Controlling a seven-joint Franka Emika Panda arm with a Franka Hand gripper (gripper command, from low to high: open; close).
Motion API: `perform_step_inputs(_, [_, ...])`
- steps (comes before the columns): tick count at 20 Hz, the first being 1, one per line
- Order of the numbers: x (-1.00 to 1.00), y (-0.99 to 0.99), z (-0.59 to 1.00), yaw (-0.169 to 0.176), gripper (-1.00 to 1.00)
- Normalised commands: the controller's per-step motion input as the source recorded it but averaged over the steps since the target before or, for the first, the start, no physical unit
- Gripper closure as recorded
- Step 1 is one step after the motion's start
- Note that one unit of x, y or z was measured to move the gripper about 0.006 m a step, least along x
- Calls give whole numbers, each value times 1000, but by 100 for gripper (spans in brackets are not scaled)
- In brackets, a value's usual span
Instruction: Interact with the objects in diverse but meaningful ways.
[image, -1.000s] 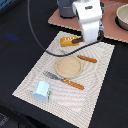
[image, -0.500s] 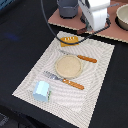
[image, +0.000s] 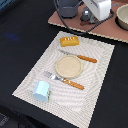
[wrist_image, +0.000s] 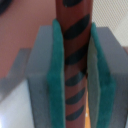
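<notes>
In the wrist view my gripper (wrist_image: 74, 70) is shut on the brown sausage (wrist_image: 75, 30), whose dark stripes show between the green pads (wrist_image: 56, 75). In the exterior view the gripper (image: 91, 14) hangs over the brown board (image: 100, 29) at the back, and the sausage's brown end shows below it there. The yellow scored bread loaf (image: 69, 41) lies at the far edge of the striped placemat (image: 95, 85). The white-and-light-blue carton (image: 41, 91) stands at the mat's near corner. A dark grey saucepan (image: 67, 7) sits behind, at the exterior view's left of the gripper.
A tan plate (image: 69, 66) rests mid-mat, with an orange-handled knife (image: 81, 57) behind it and an orange-handled fork (image: 65, 81) in front. A pale bowl (image: 122, 16) stands on the board at the exterior view's right. A black cable (image: 75, 25) trails from the arm.
The gripper has moved from near the bread loaf toward the back and the exterior view's right, over the brown board. The things on the mat have stayed put.
</notes>
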Motion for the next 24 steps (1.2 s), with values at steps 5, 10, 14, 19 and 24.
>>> perform_step_inputs(5, [155, 827, 483, 6, 100])
perform_step_inputs(10, [154, 800, 361, 14, 100])
perform_step_inputs(14, [289, 596, 251, 0, -100])
perform_step_inputs(19, [209, 521, 42, 6, -100])
perform_step_inputs(24, [303, 445, 443, 1, -100])
